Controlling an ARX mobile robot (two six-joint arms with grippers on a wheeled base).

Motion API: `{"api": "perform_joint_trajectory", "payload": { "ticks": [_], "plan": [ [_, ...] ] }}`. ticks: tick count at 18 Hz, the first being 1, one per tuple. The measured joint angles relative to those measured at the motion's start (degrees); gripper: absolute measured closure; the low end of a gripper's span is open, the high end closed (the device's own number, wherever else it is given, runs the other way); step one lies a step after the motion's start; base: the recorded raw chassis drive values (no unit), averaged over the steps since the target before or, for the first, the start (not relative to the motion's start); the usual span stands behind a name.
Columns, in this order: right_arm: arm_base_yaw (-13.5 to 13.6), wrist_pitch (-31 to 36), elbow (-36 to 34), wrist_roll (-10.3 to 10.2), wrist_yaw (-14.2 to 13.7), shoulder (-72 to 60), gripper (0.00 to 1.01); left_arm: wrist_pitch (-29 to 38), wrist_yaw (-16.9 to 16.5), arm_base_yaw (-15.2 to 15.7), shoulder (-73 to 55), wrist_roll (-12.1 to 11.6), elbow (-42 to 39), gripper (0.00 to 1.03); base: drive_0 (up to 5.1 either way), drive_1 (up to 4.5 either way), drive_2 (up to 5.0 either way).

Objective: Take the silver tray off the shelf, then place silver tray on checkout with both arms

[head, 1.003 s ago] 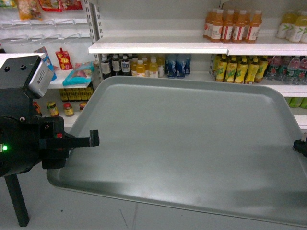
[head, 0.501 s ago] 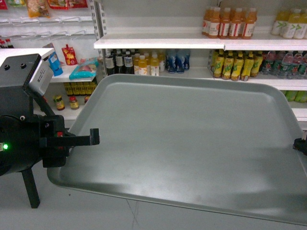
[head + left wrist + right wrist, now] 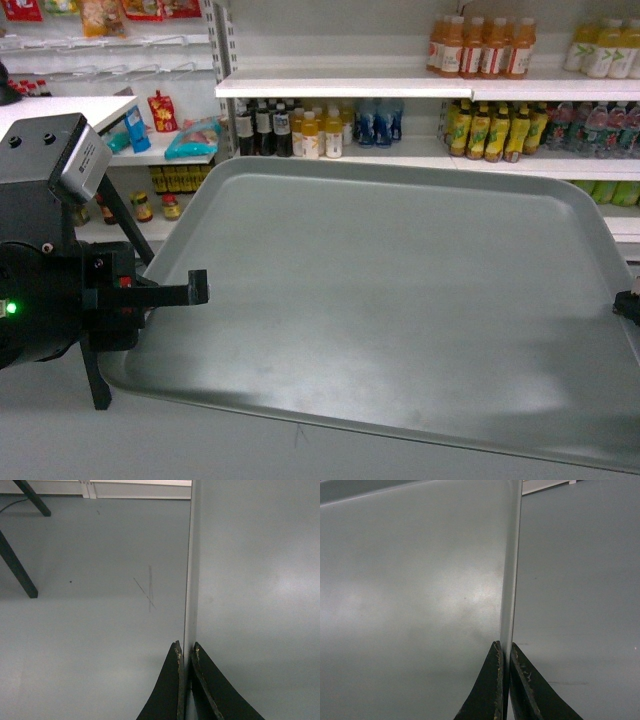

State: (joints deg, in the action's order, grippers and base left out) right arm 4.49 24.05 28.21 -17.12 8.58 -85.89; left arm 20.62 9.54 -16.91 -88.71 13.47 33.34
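The tray (image 3: 400, 300) hangs in the air above the grey floor (image 3: 150, 440), clear of the bottle shelves (image 3: 420, 90) far behind it. In the head view the left gripper (image 3: 190, 290) reaches over the tray's left rim, while only a black tip of the right gripper (image 3: 628, 305) shows at the right rim. The wrist views give what the head view cannot: the left gripper's fingers (image 3: 175, 690) are pinched narrow on the rim, one each side, and the right gripper's fingers (image 3: 492, 690) clamp the opposite rim the same way. The left wrist view also shows black stand legs (image 3: 17, 570) on the floor.
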Motion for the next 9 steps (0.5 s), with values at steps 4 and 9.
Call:
{"api": "perform_joint_trajectory", "payload": {
  "ticks": [4, 9],
  "plan": [
    [0.02, 0.07, 0.00, -0.02, 0.00, -0.02, 0.99, 0.04, 0.00, 0.00, 0.00, -0.02, 0.00, 1.00, -1.2, -2.55, 3.8],
    [0.02, 0.04, 0.00, -0.02, 0.00, -0.02, 0.99, 0.02, 0.04, 0.00, 0.00, -0.02, 0.00, 1.00, -5.0, 2.43, 2.4]
  ]
}}
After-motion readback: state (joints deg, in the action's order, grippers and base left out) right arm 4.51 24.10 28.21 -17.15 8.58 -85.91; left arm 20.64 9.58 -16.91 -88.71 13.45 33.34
